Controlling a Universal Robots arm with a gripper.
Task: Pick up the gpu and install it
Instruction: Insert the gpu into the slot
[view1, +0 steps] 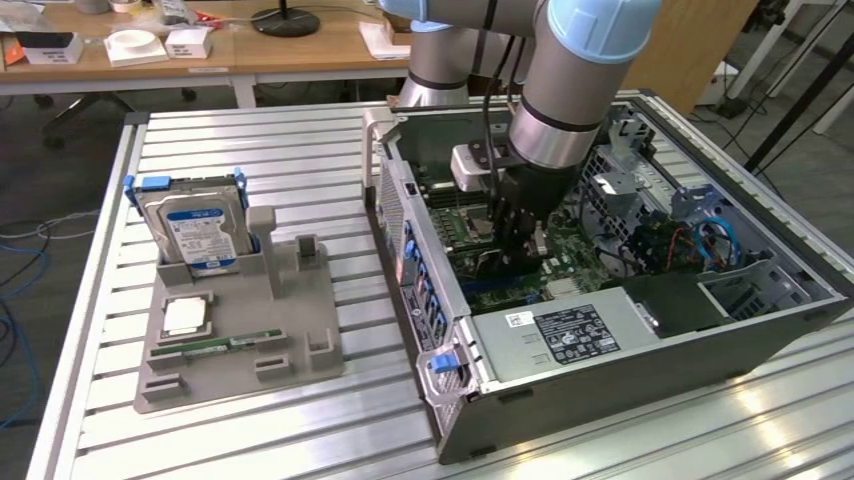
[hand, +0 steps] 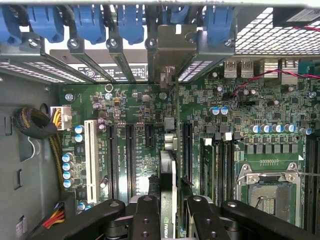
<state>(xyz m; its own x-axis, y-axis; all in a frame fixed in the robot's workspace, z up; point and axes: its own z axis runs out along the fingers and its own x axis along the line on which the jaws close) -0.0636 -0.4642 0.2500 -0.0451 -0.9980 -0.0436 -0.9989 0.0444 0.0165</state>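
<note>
Gpu (hand: 168, 200) clamped edge-on between fingers (hand: 145, 220), gripper (view1: 514, 262) lowered inside open computer case (view1: 747, 330). Card's bracket end points to 12 o'clock, toward rear slot covers (hand: 120, 30), over motherboard (hand: 250, 105). Pickup done; seating apparently unfinished. Parts tray (view1: 240, 340) holds hard drive (view1: 200, 230).

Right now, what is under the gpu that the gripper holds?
The gripper holds the gpu edge-on above the green motherboard, between black expansion slots. The slot directly beneath it is covered.

One computer case (view1: 627, 330), one grey holder tray (view1: 240, 350), one hard drive (view1: 200, 235), one memory stick (view1: 220, 346), one gpu (hand: 168, 200).
</note>
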